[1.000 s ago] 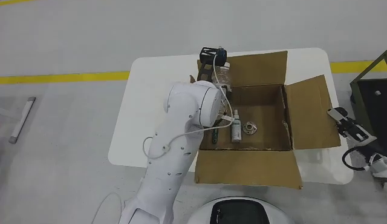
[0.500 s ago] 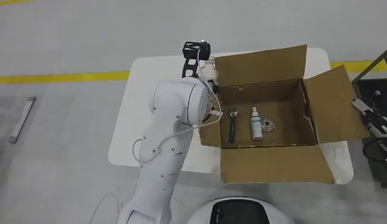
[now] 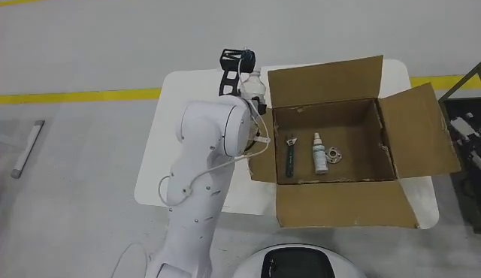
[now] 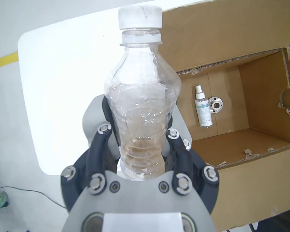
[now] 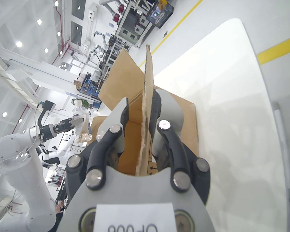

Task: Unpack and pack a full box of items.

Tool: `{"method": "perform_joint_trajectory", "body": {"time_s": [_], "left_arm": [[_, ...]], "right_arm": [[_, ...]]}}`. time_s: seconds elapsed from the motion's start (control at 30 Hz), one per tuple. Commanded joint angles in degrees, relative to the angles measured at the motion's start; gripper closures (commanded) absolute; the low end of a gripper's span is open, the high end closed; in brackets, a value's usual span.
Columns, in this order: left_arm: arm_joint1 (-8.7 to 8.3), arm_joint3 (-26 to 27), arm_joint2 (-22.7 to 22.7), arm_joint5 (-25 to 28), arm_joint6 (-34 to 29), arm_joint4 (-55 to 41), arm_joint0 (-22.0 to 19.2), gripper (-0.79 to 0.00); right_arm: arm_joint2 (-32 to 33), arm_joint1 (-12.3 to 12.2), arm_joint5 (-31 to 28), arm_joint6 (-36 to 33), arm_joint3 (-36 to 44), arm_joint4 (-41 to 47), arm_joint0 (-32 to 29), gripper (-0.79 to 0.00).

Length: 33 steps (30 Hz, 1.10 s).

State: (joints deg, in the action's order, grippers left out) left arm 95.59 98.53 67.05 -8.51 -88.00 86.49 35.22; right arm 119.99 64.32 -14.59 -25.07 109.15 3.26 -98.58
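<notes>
My left gripper (image 4: pixel 140 124) is shut on a clear plastic bottle (image 4: pixel 141 90) with a white cap, held in the air. In the top view the bottle (image 3: pixel 256 88) and left gripper (image 3: pixel 239 71) hang over the white table (image 3: pixel 188 128), just outside the back left corner of the open cardboard box (image 3: pixel 331 195). On the box floor lie a dark wrench (image 3: pixel 290 155), a small spray bottle (image 3: pixel 320 152) and a metal flange (image 3: pixel 334 156). My right gripper (image 5: pixel 142 112) is opening around the edge of the box's right flap (image 5: pixel 146 73).
The box's other flaps stand or lie open at the back (image 3: pixel 323 83), front (image 3: pixel 346 206) and left. Bare table shows left of the box. A dark cart (image 3: pixel 470 90) stands off the table's right end.
The box has slid to the right along with my right gripper. My left gripper carried the bottle left, from over the box's left rim to outside its back left corner.
</notes>
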Motion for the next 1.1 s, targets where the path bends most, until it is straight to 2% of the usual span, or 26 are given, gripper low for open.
{"method": "perform_joint_trajectory", "body": {"time_s": [0.0, 0.23, 0.4, 0.53, 0.63, 0.77, 0.87, 1.07], "left_arm": [[-0.13, 1.0, 0.8, -0.1, 0.0, 0.9, -0.2, 0.000], [-0.87, 4.6, 4.4, 2.0, 0.0, 6.6, 0.1, 0.000], [-1.33, 5.3, 7.1, 4.6, 0.0, 11.9, 2.5, 0.000], [-1.30, 5.1, 7.2, 9.1, 0.0, 13.4, 6.1, 0.000], [-1.03, 4.3, 7.0, 10.4, 0.0, 15.1, 9.1, 0.000], [-0.37, 3.7, 5.9, 11.8, 0.0, 16.1, 13.1, 0.000], [0.13, 2.7, 4.9, 13.7, 0.0, 18.8, 16.4, 0.000], [1.50, 0.2, 6.8, 15.6, 0.0, 22.7, 21.2, 0.000]], "right_arm": [[1.0, 0.1, 0.1, 1.5, 1.2, -0.3, -0.2, -0.785], [4.4, 0.3, -0.9, 5.2, 7.9, -2.6, -1.3, -0.785], [4.9, 0.4, -2.6, 6.4, 13.4, -7.6, -2.3, -0.785], [3.7, 0.4, -3.8, 5.6, 17.1, -10.2, -2.7, -0.785], [1.3, 0.4, -3.5, 4.9, 19.0, -12.3, -2.6, -0.785], [-2.1, 0.1, -2.3, 1.6, 21.8, -21.6, -2.6, -0.785], [-5.6, 0.1, -2.1, 1.7, 21.8, -25.2, -2.2, -0.785], [-8.1, 0.1, -2.8, 2.1, 20.7, -28.1, -2.0, -0.785]]}}
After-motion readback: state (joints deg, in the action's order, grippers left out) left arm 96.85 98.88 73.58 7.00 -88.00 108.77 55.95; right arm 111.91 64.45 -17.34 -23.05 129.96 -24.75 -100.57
